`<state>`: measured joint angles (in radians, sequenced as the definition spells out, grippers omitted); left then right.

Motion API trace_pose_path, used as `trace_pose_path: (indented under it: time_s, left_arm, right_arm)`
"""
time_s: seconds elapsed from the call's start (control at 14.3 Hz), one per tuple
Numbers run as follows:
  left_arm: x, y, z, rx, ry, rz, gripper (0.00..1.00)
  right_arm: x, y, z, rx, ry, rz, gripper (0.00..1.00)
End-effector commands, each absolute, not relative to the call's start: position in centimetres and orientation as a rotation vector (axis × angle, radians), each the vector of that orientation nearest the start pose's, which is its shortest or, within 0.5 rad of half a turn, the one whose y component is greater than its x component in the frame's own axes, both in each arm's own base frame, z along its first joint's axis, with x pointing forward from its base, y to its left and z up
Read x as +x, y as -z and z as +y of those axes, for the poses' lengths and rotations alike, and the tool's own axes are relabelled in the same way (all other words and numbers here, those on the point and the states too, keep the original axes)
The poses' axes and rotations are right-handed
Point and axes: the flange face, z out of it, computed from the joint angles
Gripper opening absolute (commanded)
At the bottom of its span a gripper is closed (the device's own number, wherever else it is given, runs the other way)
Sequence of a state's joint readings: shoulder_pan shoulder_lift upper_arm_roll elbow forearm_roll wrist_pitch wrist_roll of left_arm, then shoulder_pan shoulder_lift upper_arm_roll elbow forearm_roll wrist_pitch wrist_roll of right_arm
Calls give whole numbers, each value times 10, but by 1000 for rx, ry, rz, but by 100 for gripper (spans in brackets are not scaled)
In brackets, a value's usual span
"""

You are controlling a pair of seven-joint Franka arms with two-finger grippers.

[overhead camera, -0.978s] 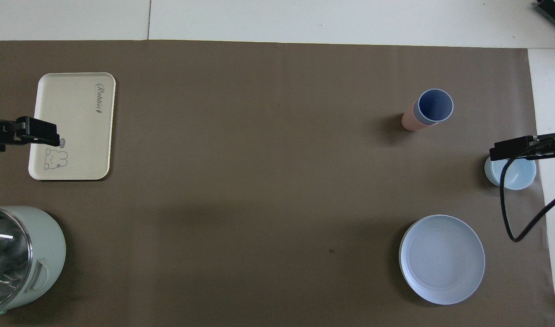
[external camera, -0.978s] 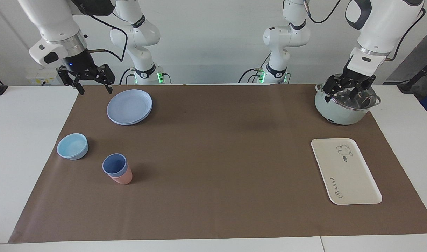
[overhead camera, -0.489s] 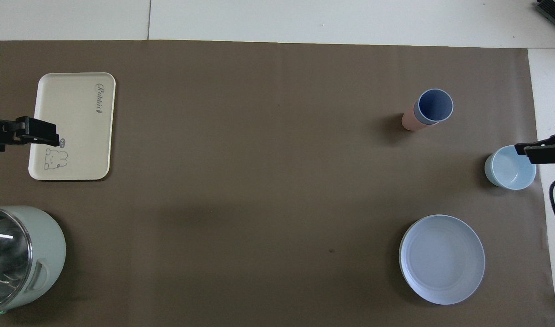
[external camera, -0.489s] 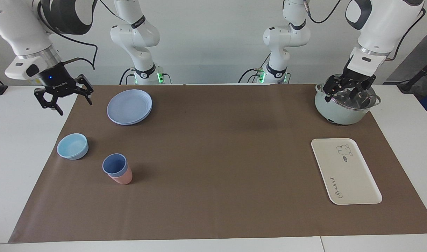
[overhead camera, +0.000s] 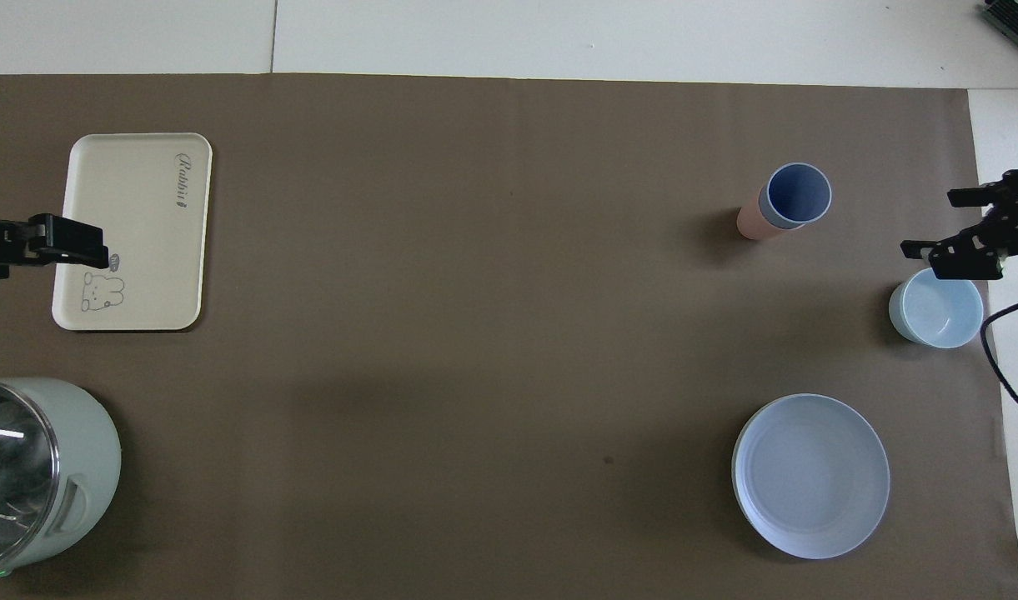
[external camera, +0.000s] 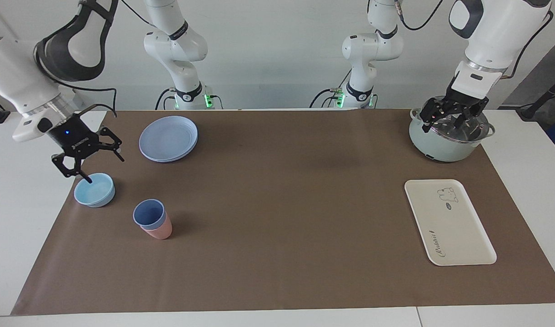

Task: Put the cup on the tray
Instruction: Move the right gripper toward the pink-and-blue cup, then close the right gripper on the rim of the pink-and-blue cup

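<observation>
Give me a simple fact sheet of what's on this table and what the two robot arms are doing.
cup: blue cup nested in a pink cup, toward the right arm's end
tray: cream tray, bare, toward the left arm's end
bowl: light-blue bowl beside the cups
plates: blue plates, nearer the robots than the cups
pot: pale green pot
right gripper: open, over the bowl
left gripper: waits near the tray

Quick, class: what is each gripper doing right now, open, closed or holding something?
Right gripper: open, empty, above the light-blue bowl.
Left gripper: open, empty, near the tray, waiting.
</observation>
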<state>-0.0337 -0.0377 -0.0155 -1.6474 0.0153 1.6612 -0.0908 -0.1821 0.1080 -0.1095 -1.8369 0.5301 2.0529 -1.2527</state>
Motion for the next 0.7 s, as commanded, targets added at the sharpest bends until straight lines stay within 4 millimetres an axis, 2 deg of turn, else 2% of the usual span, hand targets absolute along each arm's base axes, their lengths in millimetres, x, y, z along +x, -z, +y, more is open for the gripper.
trace_pose_path:
  time_s: [0.0, 0.14, 0.35, 0.56, 0.63]
  left_arm:
    - [543, -616, -23, -3110, 80, -51, 100]
    - [543, -616, -22, -3110, 80, -54, 100]
    - [544, -616, -23, -3110, 82, -51, 100]
    - [543, -616, -23, -3110, 80, -51, 100]
    - [543, -616, -22, -3110, 80, -54, 100]
  right_arm:
    - [602, -454, -160, -2564, 645, -1077, 100]
    - [612, -422, -159, -2460, 735, -1079, 100]
    - [617, -391, -164, -2414, 763, -1093, 100]
    - [621, -337, -174, -2248, 935, -1079, 100]
    - [623, -332, -168, -2230, 948, -1072, 100]
